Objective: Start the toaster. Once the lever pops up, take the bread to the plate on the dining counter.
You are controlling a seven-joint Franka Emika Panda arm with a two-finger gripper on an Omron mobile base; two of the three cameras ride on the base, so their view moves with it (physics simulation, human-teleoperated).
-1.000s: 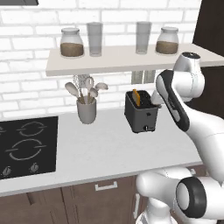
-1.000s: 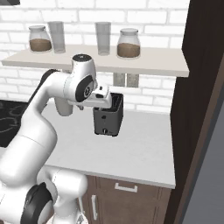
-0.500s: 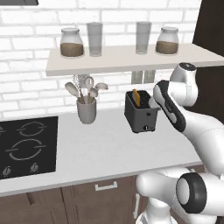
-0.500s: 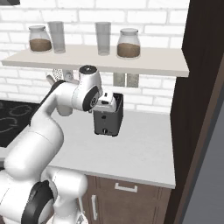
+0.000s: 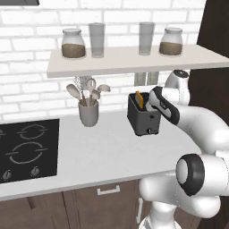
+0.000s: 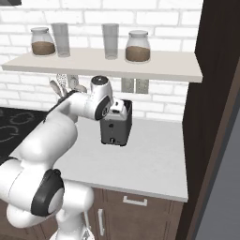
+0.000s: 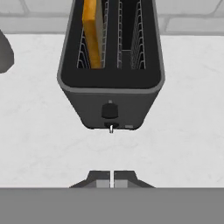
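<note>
The toaster stands on the worktop below the shelf, with the bread upright in one slot and its lever apparently not yet pressed. The gripper hangs above the toaster's lever end, jaws closed together and holding nothing. Judged remaining: press the lever, wait for it to rise, carry the bread to the plate.

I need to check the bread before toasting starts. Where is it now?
The bread stands upright in the left slot of the toaster in the hand view; the left base view shows that toaster on the white worktop, right of the utensil holder.
</note>
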